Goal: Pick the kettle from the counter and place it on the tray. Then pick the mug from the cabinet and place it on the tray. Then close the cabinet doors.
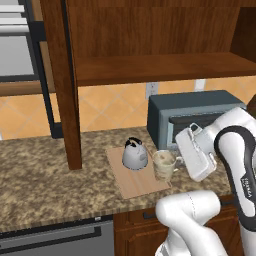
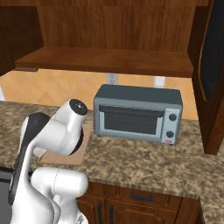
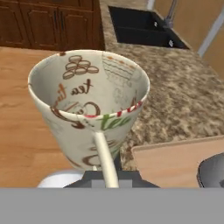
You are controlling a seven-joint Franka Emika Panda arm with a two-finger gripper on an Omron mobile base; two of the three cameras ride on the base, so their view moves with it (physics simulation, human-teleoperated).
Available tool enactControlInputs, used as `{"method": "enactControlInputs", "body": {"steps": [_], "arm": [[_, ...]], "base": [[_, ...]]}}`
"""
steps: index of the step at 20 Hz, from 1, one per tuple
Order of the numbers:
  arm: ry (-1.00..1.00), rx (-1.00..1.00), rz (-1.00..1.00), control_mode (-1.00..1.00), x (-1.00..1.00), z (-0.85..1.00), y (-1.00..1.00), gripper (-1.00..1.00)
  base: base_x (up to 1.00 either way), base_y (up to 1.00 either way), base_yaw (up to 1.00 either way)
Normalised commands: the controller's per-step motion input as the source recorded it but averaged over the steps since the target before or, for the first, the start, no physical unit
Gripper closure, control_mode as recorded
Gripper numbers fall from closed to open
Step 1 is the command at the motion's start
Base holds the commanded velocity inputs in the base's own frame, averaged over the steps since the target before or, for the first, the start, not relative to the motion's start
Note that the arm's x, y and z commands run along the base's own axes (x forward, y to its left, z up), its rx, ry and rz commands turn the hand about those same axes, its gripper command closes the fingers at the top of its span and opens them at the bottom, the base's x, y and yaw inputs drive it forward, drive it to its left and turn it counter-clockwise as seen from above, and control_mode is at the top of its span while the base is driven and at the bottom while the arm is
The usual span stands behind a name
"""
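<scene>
The mug (image 1: 164, 164) was held by its handle in the closed gripper (image 1: 181, 161), in the air by the counter's front edge, not yet over the tray (image 1: 134, 184). It was judged light, rigid, slippery and breakable.

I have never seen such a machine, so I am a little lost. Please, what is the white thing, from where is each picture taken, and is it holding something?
The white thing is a robot arm in a rendered kitchen. Two pictures come from cameras behind the arm, left and right; the third looks along its tool. On the counter lies a tray with a kettle on it, and a toaster oven stands behind. The tool is shut on a mug, gripping its handle, in the air in front of the tray, by the counter's front edge. The cabinet above is open.
</scene>
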Motion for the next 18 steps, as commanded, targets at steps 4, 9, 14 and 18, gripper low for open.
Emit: {"method": "enactControlInputs", "body": {"steps": [4, 9, 14, 18], "arm": [[0.33, -0.14, 0.28, -1.0, 0.83, -0.99, 0.36, 1.0], [0.18, -0.01, 0.2, -1.0, 0.91, -0.84, 0.02, 1.0], [0.01, 0.1, 0.03, -1.0, 0.65, -0.53, 0.0, 1.0], [0.0, 0.14, 0.0, -1.0, 0.54, -0.37, 0.0, 1.0]], "base": [[0.0, 0.0, 0.0], [0.0, 0.0, 0.0], [0.0, 0.0, 0.0], [0.0, 0.0, 0.0]]}}
